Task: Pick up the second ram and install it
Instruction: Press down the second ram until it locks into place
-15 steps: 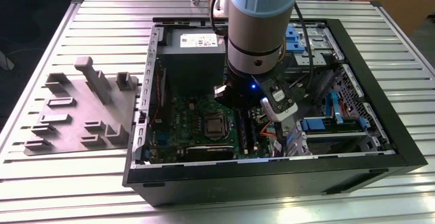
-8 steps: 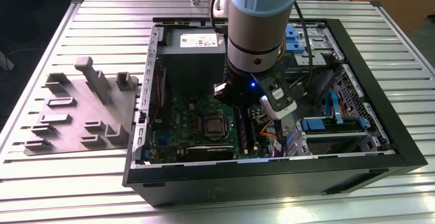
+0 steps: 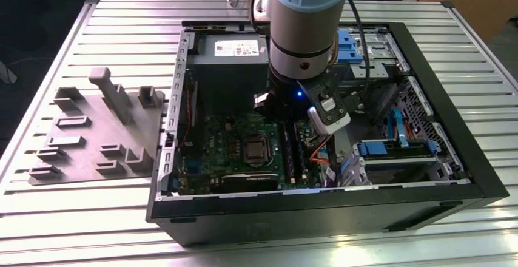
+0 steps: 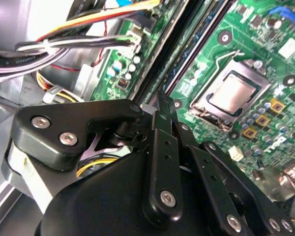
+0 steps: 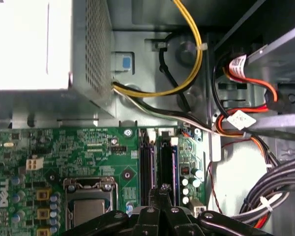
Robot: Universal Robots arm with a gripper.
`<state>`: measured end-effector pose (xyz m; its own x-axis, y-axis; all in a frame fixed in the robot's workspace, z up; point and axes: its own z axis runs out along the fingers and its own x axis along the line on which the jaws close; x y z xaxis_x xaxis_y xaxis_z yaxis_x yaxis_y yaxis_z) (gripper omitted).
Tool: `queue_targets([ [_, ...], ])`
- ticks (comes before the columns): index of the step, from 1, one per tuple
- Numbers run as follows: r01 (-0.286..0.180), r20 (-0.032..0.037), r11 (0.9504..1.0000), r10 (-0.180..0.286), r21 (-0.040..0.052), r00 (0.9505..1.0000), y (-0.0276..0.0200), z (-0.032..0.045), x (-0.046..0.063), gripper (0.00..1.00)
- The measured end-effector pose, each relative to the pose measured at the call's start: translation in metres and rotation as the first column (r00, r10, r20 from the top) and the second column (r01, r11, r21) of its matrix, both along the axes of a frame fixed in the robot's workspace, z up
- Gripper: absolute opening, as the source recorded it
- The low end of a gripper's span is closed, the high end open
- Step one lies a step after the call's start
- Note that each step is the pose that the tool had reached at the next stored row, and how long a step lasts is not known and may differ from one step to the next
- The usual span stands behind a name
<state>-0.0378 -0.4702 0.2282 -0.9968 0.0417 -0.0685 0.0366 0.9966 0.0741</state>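
Second ram [image 5: 165, 169]: looks seated in the slot beside the first stick, on the motherboard [image 5: 88, 157]; seating depth can't tell.
Long axis: along the slots, parallel to the neighbouring stick, pointing toward the power-supply box [image 5: 44, 44].
Fingers: gripper [image 4: 163, 101] pinched together, tips close, nothing visibly clamped.
Relation: tips directly over the ram's top edge, at or near touching; finger line aligned with ram's long axis.
Arm: down inside the PC case [image 3: 453, 152], over the slots.
Fixture blocks [image 3: 97, 127]: on tabletop [image 3: 121, 24], exterior view's left, well apart.

Arm [image 3: 304, 30] reaches into open computer case [image 3: 453, 127]
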Motion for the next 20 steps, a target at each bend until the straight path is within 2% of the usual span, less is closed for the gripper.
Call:
queue_targets([
  [3, 0.003, 0.0000, 1.0000, -0.003, 0.0001, 1.0000, 0.0032, 0.0000, -0.0003, 0.10],
  [8, 0.004, 0.0000, 1.0000, -0.004, -0.0001, 1.0000, 0.0035, 0.0000, -0.0004, 0.10],
  [9, 0.004, -0.0060, 1.0000, -0.004, 0.0000, 1.0000, 0.0035, -0.0001, -0.0002, 0.10],
  [11, 0.004, -0.0406, 1.0000, -0.004, -0.0002, 0.9992, 0.0035, -0.0003, 0.0009, 0.10],
  [12, 0.004, -0.0529, 1.0000, -0.004, -0.0004, 0.9986, 0.0035, -0.0002, 0.0012, 0.10],
  [15, 0.004, -0.0555, 1.0000, -0.004, -0.0005, 0.9984, 0.0035, -0.0002, 0.0011, 0.10],
  [20, 0.004, -0.0555, 1.0000, -0.004, -0.0002, 0.9985, 0.0046, -0.0004, 0.0039, 0.10],
])
